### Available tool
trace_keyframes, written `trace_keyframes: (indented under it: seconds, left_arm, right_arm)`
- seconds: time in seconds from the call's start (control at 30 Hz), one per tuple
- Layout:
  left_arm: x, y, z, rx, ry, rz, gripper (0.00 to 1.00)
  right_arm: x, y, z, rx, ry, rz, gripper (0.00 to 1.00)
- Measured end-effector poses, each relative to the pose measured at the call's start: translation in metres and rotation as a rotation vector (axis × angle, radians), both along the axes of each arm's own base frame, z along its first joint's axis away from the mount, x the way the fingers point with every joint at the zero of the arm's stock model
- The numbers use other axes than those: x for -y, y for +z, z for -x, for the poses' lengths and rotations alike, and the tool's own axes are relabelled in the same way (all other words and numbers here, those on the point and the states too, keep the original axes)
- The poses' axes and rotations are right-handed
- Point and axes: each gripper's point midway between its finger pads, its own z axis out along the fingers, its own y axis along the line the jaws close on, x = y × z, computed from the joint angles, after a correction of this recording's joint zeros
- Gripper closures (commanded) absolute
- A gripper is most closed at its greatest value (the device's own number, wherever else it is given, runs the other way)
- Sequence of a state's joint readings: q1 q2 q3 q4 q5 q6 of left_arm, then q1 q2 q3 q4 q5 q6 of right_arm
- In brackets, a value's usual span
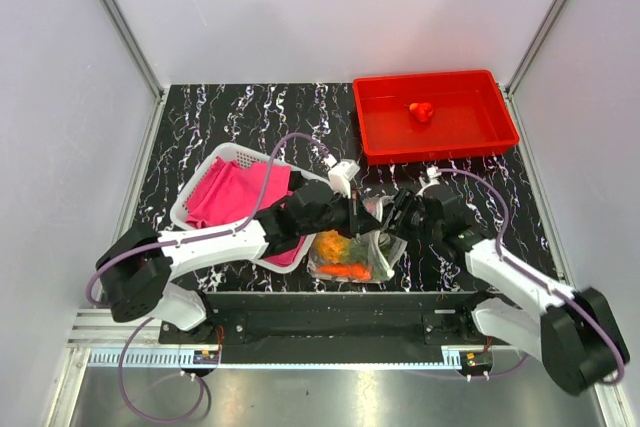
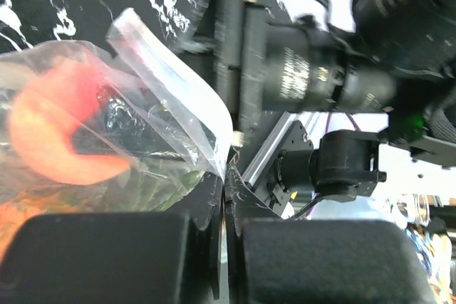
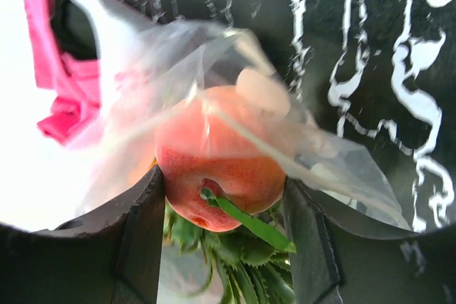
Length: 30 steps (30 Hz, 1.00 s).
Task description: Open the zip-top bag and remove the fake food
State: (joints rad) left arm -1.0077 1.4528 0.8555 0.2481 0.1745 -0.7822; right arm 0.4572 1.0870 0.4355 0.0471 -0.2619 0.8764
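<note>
The zip-top bag (image 1: 352, 259) lies on the black marbled bench (image 1: 230, 117) at the lower centre of the top view, just in front of both grippers, with orange and green fake food (image 1: 343, 269) showing through the plastic. The left gripper (image 1: 357, 215) reaches in from the left and the right gripper (image 1: 392, 222) from the right, meeting just above the bag's upper edge.

In the left wrist view, the left gripper (image 2: 224, 204) has its 2 fingers pressed together at the bottom centre of the frame, pinching a strip of the bag's clear film that rises to the upper left. The bag's body (image 2: 142, 126) spreads across the left half, a peach-orange fruit (image 2: 57, 133) blurred inside it.

In the right wrist view, the right gripper (image 3: 222, 183) stands spread, with the peach-orange fruit (image 3: 214, 151) filling the gap and 1 finger (image 3: 135, 240) against each flank. Film from the bag (image 3: 328, 161) drapes over the fruit's top. A green leafy crown (image 3: 235, 265) sits just below the fruit.

A red tray (image 1: 440, 153) at the upper right holds 1 red piece (image 1: 423, 112). A white basket (image 1: 232, 155) with a pink cloth (image 1: 225, 197) sits at the left.
</note>
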Motion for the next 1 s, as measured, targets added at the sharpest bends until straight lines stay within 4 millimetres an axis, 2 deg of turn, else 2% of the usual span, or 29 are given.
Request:
trace_keyframes:
  seconds: [0.17, 0.4, 0.5, 0.57, 0.67, 0.77, 0.87, 1.0]
  left_arm:
    - [-0.012, 0.005, -0.007, 0.018, 0.043, 0.006, 1.0]
    - [-0.03, -0.008, -0.019, 0.005, 0.095, -0.024, 1.0]
    - [-0.032, -0.011, -0.02, 0.002, 0.102, -0.029, 1.0]
    - [-0.035, -0.013, -0.02, 0.0, 0.104, -0.031, 1.0]
    - [-0.037, -0.014, -0.018, -0.001, 0.106, -0.033, 1.0]
    - [-0.038, -0.014, -0.017, 0.0, 0.104, -0.029, 1.0]
    - [-0.038, -0.015, -0.016, -0.001, 0.099, -0.026, 1.0]
    - [-0.037, -0.014, -0.014, -0.002, 0.091, -0.008, 1.0]
  right_arm:
    - [0.008, 0.022, 0.019, 0.038, 0.022, -0.007, 0.86]
    - [0.013, 0.032, 0.052, -0.013, 0.091, -0.005, 0.86]
    - [0.016, 0.049, 0.056, -0.009, 0.104, 0.016, 0.86]
    - [0.021, 0.071, 0.055, 0.026, 0.095, 0.042, 0.86]
    - [0.033, 0.119, 0.043, 0.137, 0.052, 0.102, 0.86]
    - [0.046, 0.157, 0.022, 0.232, -0.008, 0.185, 0.86]
    - [0.056, 0.175, -0.005, 0.285, -0.064, 0.285, 0.86]
    - [0.065, 0.175, -0.056, 0.301, -0.128, 0.452, 0.86]
